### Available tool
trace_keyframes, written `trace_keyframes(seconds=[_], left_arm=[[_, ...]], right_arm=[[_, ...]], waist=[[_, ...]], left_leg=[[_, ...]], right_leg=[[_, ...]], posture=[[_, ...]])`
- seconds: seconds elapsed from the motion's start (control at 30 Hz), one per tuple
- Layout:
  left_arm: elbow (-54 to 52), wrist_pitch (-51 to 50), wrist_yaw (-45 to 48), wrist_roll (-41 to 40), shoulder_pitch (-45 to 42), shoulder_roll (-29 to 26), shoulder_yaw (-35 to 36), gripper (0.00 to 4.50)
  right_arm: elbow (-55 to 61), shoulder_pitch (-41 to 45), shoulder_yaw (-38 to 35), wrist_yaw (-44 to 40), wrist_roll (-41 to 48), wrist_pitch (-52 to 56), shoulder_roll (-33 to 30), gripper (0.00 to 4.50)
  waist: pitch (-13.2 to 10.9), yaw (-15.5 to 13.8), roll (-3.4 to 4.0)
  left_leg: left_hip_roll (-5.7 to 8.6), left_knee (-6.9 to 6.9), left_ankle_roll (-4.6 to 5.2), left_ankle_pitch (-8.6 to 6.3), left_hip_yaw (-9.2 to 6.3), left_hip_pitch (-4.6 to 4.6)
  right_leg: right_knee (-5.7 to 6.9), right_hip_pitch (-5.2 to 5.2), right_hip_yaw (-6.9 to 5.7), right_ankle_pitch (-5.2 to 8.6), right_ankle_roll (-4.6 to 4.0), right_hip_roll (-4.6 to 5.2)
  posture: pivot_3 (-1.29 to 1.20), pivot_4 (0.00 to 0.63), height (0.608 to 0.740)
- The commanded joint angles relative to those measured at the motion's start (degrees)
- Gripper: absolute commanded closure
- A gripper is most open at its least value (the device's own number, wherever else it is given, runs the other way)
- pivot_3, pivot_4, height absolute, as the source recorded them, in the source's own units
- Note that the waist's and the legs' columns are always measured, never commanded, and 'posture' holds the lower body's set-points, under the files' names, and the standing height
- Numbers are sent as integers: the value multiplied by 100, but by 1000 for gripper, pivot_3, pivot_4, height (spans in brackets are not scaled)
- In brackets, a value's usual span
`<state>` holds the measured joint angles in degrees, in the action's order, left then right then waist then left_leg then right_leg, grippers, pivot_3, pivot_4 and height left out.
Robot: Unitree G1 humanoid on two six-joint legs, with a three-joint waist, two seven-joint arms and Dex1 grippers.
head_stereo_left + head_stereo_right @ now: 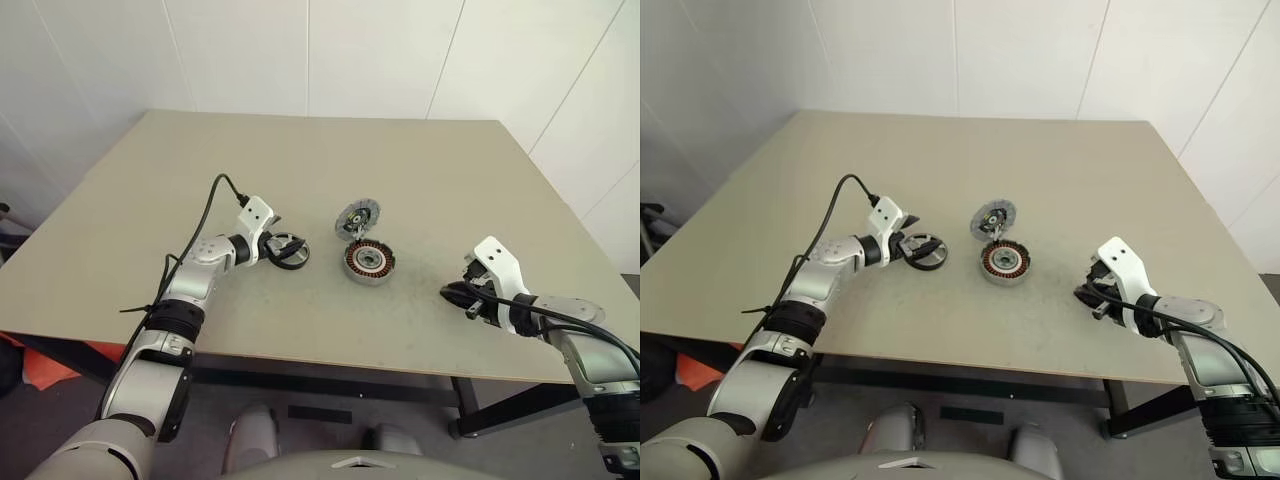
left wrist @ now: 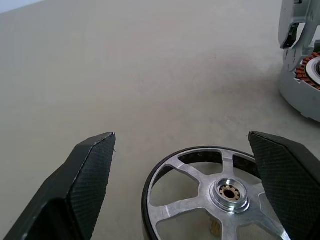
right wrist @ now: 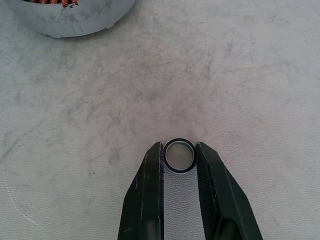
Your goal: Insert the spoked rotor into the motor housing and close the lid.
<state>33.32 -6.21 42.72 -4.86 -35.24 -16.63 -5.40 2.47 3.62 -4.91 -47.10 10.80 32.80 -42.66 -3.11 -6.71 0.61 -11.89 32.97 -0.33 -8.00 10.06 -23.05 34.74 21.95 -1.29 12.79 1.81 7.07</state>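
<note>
- Head views: on the table (image 1: 420, 150) the spoked rotor (image 1: 287, 250) lies flat toward the front edge, left of centre, between the wide-open fingers of the left gripper (image 1: 278, 247); the motor housing (image 1: 369, 261) sits near the middle with the lid (image 1: 357, 217) tilted up against its far side
- Left wrist view: both fingers (image 2: 85, 175) flank the rotor without touching it
- Right wrist view: the right gripper (image 3: 179, 156) pinches a small ring (image 3: 178, 155) against the tabletop, near the front right edge

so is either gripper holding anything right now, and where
The right gripper pinches a small metal ring across its outer edge. The left gripper is open around the spoked rotor.
</note>
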Motion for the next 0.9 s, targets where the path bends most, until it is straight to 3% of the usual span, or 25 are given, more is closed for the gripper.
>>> trace_keyframes(seconds=[0.03,0.37,0.53,0.67,0.9], left_arm=[[-149,111,-28,-7,-161,-48,75,0],[-130,118,-43,2,-174,-42,68,0],[-102,129,-45,11,-181,-36,54,0],[-85,126,-56,12,-206,-43,64,0],[-112,116,-105,5,-184,-73,103,0]], right_arm=[[-108,66,103,62,-44,38,11,3869],[86,452,181,234,-75,-94,44,3869],[457,1067,276,290,40,62,216,3869],[654,1583,524,244,107,235,407,3869],[729,2111,1198,81,98,437,767,3869]], waist=[[0,4,-1],[-2,117,0],[-2,112,6],[-1,94,7],[-1,51,8]], left_leg=[[0,0,0,0,0,0],[2,-2,0,0,-3,-10],[2,-18,-2,1,2,-15],[2,-23,-5,3,5,-17],[1,-29,-10,-4,6,-56]], right_leg=[[0,0,0,0,0,0],[-1,14,1,0,1,1],[0,26,2,-1,-2,2],[5,25,1,-28,-47,2],[1,50,-4,-27,-48,2]], posture=[[0,0,740],[0,0,740],[0,0,740],[0,0,740],[0,0,740]])
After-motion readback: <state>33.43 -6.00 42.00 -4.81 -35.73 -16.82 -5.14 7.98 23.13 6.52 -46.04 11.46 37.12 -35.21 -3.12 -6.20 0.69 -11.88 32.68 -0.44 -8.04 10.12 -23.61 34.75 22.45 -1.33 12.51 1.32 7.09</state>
